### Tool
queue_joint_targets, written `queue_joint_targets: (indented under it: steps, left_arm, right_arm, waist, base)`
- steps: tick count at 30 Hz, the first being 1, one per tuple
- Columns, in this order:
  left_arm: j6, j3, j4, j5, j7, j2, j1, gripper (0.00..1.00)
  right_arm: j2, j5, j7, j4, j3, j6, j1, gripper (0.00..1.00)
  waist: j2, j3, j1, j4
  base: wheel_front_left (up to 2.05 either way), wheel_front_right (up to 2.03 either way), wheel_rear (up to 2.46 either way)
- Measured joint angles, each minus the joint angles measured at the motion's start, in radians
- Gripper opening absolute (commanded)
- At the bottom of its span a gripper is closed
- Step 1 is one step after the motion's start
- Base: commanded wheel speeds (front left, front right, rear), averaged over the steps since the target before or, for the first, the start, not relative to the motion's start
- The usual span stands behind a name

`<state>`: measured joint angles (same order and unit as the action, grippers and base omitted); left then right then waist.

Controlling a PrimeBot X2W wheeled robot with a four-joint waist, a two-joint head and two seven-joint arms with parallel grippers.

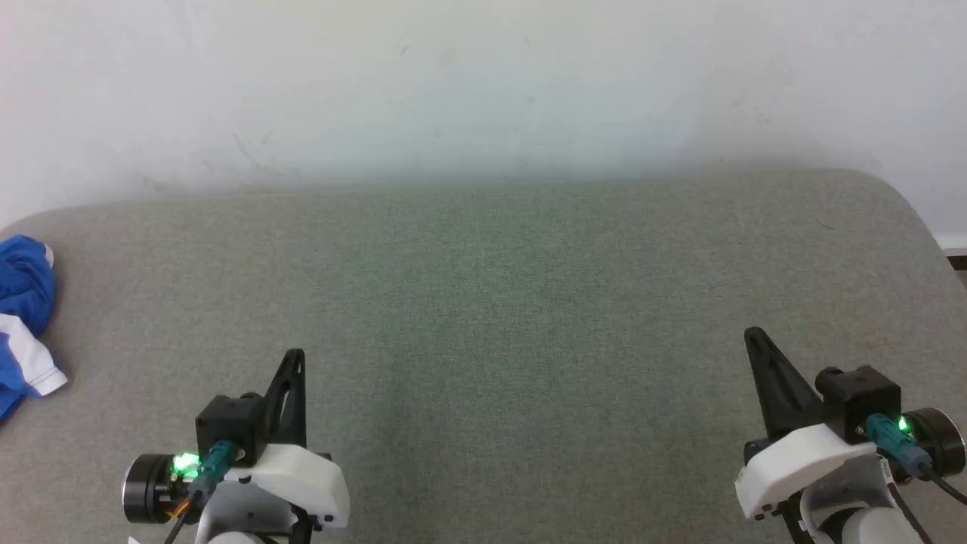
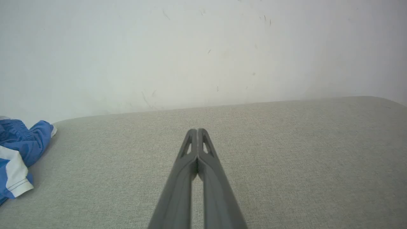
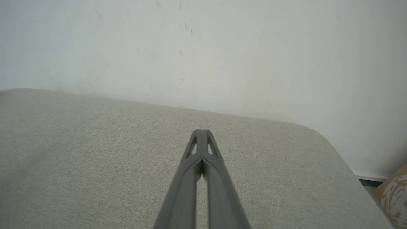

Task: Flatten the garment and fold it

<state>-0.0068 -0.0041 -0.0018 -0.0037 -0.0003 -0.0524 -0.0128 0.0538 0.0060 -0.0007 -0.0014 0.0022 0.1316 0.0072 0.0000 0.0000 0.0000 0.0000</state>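
Looking down at a broad grey fabric-covered surface (image 1: 483,302), I've got a pale, scuffed wall (image 1: 483,75) running behind it at twelve o'clock. The garment (image 1: 23,317) is bunched at nine o'clock in my head view, right at the surface's left edge and partly cut off by the frame. It's bright blue and crumpled, with a white band showing on its near side. It lies well apart from both grippers. The left gripper (image 1: 296,355) is at seven o'clock, fingers pressed together on nothing, tips pointing to twelve. The right gripper (image 1: 752,334) is at five o'clock, likewise closed and empty, and its wrist view shows the two fingers meeting at the tip. At four o'clock in that view, a tan patterned object (image 3: 392,194) peeks past the surface's rounded corner.
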Motion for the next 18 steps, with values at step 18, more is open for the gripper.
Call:
queue_joint_targets:
  steps: [18]
  left_arm:
    - [0.0,0.0,0.0,0.0,0.0,0.0,0.0,0.0]
  right_arm:
    - [0.0,0.0,0.0,0.0,0.0,0.0,0.0,0.0]
  waist:
    - [0.0,0.0,0.0,0.0]
  base:
    - [0.0,0.0,0.0]
